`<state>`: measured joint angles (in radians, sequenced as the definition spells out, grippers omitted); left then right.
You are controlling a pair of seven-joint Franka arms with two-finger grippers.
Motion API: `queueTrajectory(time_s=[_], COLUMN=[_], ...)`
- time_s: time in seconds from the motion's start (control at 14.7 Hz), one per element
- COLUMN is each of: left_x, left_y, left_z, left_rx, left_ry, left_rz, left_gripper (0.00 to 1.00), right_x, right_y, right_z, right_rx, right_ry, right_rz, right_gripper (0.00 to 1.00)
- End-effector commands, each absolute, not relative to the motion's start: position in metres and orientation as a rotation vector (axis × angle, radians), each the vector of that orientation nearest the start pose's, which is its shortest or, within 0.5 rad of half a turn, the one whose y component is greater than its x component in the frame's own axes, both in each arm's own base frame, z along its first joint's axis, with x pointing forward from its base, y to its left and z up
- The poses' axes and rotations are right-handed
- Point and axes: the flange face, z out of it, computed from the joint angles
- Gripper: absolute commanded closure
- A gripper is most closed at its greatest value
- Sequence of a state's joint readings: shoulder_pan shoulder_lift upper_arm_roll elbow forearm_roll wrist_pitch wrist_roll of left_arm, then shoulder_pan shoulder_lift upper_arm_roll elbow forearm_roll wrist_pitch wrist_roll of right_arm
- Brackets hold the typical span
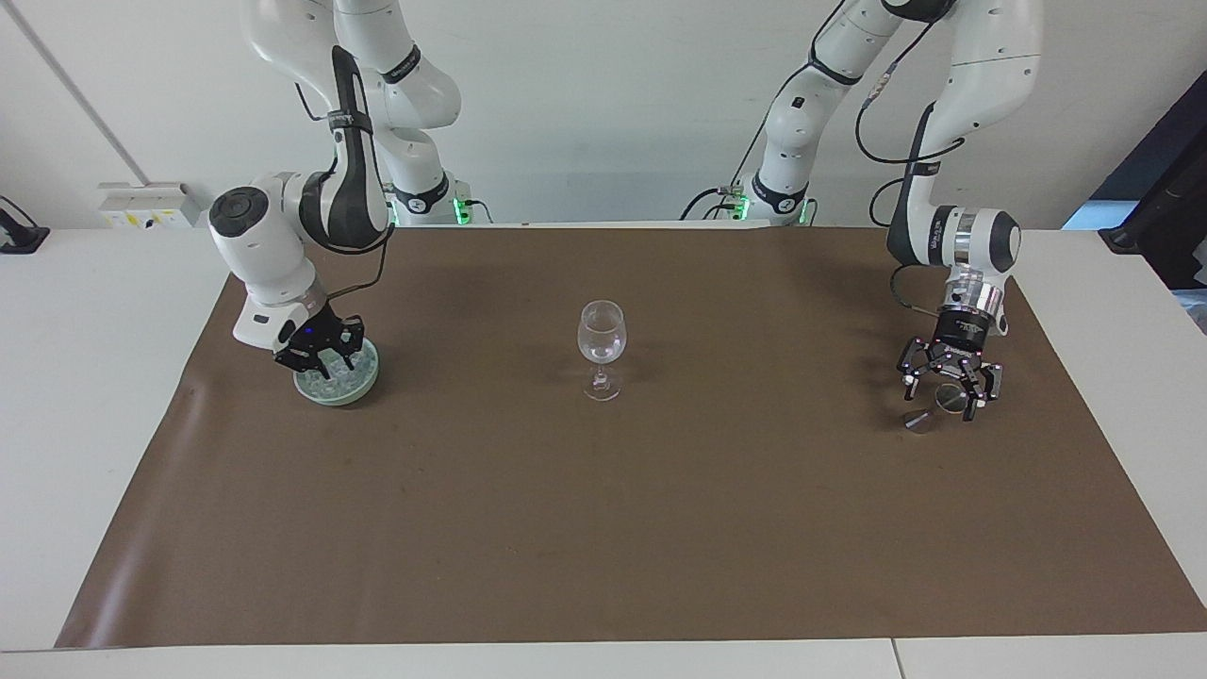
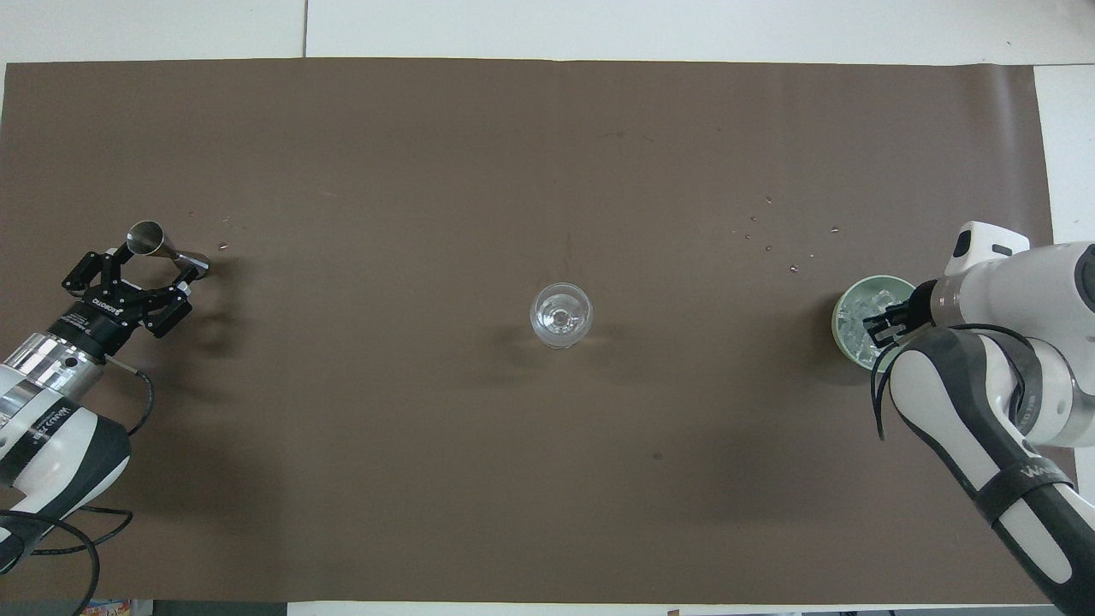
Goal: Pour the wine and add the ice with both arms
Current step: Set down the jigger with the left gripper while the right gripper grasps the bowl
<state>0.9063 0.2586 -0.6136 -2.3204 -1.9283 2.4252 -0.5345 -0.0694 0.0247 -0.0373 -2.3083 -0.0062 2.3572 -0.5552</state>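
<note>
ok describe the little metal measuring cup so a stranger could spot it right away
Start at the brown mat, at the left arm's end. Between the open left gripper's fingers stands the metal measuring cup, upright. It is the only shiny double cone; the wine glass stands mid-mat.

Ice in bowl, right arm's end; glass mid-table; jigger, upright, left arm's end.
</note>
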Motion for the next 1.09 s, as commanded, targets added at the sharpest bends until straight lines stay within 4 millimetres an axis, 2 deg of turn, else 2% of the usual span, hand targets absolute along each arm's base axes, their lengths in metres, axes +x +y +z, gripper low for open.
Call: queueTrajectory(time_s=[0.0,0.2,0.34,0.41,0.54,0.75,0.82,0.88,1.02], left_x=[0.479,0.479,0.480,0.480,0.480,0.482,0.485,0.490,0.504], left_y=[0.140,0.148,0.151,0.159,0.167,0.199,0.215,0.222,0.228], left_z=[0.250,0.252,0.253,0.255,0.258,0.274,0.284,0.293,0.314], left_rx=[0.580,0.689,0.826,0.906,1.017,1.262,1.349,1.429,1.594], left_ry=[1.946,1.944,1.928,1.924,1.900,1.816,1.786,1.755,1.714], left_rz=[-0.313,-0.310,-0.321,-0.308,-0.315,-0.336,-0.339,-0.343,-0.295], left_gripper=[0.00,0.00,0.00,0.00,0.00,0.00,0.00,0.00,0.00], right_x=[0.503,0.505,0.507,0.510,0.523,0.548,0.556,0.563,0.570], right_y=[-0.062,-0.062,-0.062,-0.062,-0.059,-0.050,-0.036,-0.017,0.034], right_z=[0.339,0.341,0.343,0.347,0.363,0.399,0.414,0.429,0.458], right_rx=[-3.058,-3.059,-3.058,-3.059,-3.051,-3.045,-3.049,-3.056,-3.078], right_ry=[-0.714,-0.714,-0.716,-0.716,-0.709,-0.649,-0.633,-0.610,-0.508], right_rz=[-0.026,-0.028,-0.026,-0.031,0.002,0.079,0.085,0.079,0.061], right_gripper=[0.77,0.85,0.86,0.86,0.86,0.86,0.86,0.86,0.86])
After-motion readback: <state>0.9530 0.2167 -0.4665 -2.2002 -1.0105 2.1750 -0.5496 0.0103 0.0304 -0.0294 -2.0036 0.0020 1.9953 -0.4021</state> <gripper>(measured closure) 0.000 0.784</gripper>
